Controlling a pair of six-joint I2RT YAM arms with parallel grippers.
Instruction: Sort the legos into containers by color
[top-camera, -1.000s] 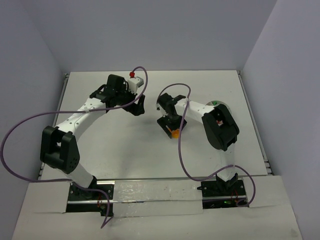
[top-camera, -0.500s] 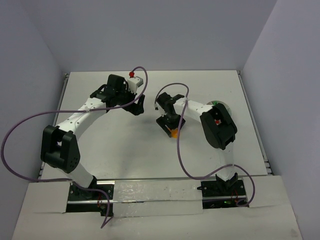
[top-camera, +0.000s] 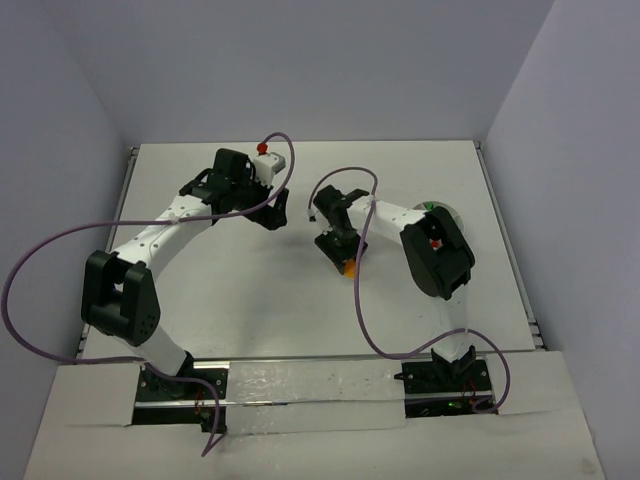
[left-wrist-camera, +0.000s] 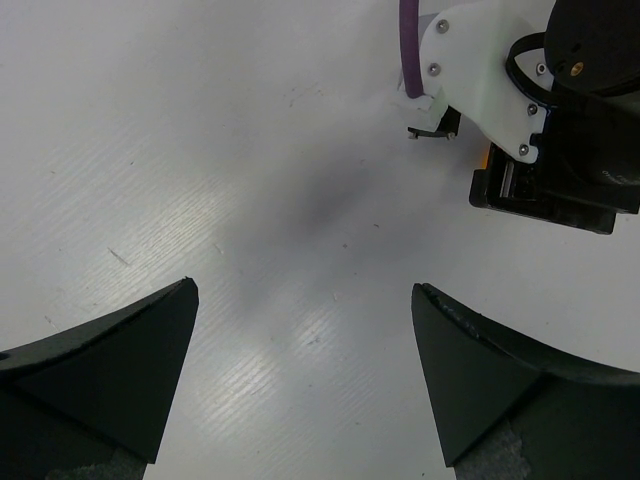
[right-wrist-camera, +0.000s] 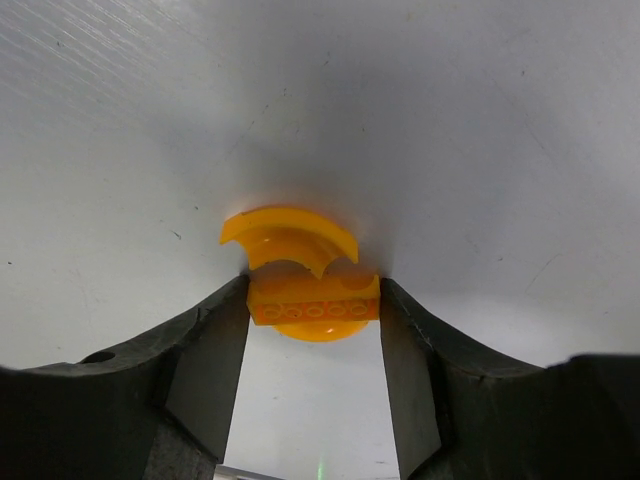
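Observation:
An orange curved lego (right-wrist-camera: 300, 270) rests on the white table, pinched between the fingers of my right gripper (right-wrist-camera: 313, 292), which is shut on its straight edge. In the top view the orange lego (top-camera: 347, 266) shows just below the right gripper (top-camera: 342, 255) near the table's middle. My left gripper (top-camera: 275, 214) is open and empty to the left of it, and its wrist view shows only bare table between the fingertips (left-wrist-camera: 303, 290). The white bowl (top-camera: 441, 210) at the right is mostly hidden behind the right arm, with a bit of green showing in it.
The right gripper's body (left-wrist-camera: 545, 150) fills the upper right of the left wrist view, close to the left gripper. Purple cables (top-camera: 360, 300) loop over the table from both arms. Grey walls stand at the left, back and right.
The right gripper's fingers have drawn in around the orange lego and shifted slightly. The left arm has not moved.

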